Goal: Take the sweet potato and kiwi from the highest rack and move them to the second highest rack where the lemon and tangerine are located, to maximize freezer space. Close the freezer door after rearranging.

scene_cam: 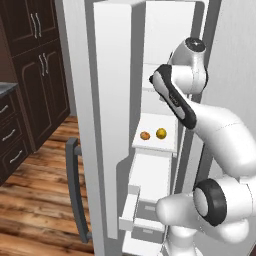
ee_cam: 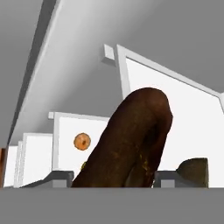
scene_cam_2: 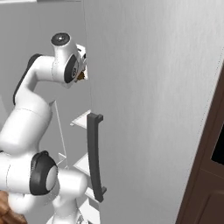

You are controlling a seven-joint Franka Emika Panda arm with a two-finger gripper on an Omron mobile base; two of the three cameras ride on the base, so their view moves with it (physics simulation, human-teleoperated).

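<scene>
Reddish-brown sweet potato (ee_cam: 131,140); orange tangerine (scene_cam: 145,135); yellow lemon (scene_cam: 161,133).

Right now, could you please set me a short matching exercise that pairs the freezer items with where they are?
Things:
1. sweet potato
2. lemon
3. tangerine
4. freezer door

Places or states:
A. on a white shelf, the more right of the two fruits in the left base view
B. swung open, its dark handle low on the left
C. between the fingers of the gripper
D. on the same shelf, just left of the yellow fruit

Pairs: 1-C, 2-A, 3-D, 4-B
</scene>
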